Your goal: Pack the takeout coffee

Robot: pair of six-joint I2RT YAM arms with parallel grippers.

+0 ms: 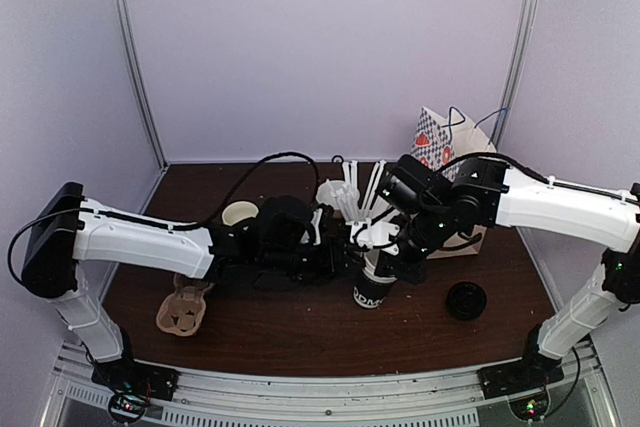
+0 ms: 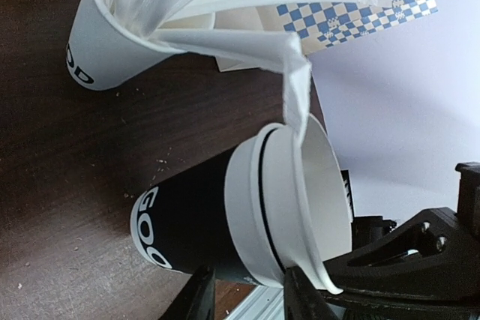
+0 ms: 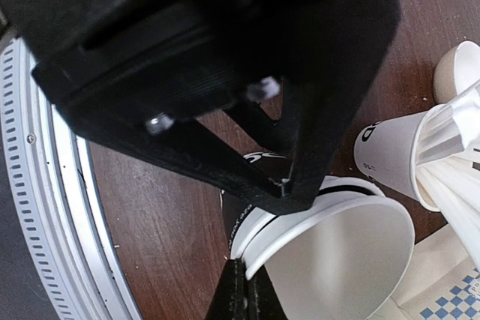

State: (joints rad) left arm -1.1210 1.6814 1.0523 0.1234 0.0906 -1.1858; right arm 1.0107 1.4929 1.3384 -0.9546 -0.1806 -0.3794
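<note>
A black takeout coffee cup (image 1: 369, 290) with white lettering stands lidless mid-table. In the left wrist view the cup (image 2: 191, 222) shows a second white rim (image 2: 315, 185) above its own, with a thin dark gap between, like one cup nested in another. My right gripper (image 3: 246, 290) is shut on that upper rim (image 3: 330, 207), coming from above (image 1: 383, 255). My left gripper (image 1: 340, 252) is beside the cup's left side. Its jaws stand apart (image 2: 247, 276), one finger by the black body, the other by the white rim band. A black lid (image 1: 466, 300) lies to the right.
A white cup of stirrers (image 1: 345, 197) leans right behind the coffee cup, its stirrers (image 2: 296, 88) brushing the rim. A cream mug (image 1: 240, 214) is at the back left, a cardboard cup carrier (image 1: 183, 309) at the front left, and a chequered paper bag (image 1: 445, 142) at the back right.
</note>
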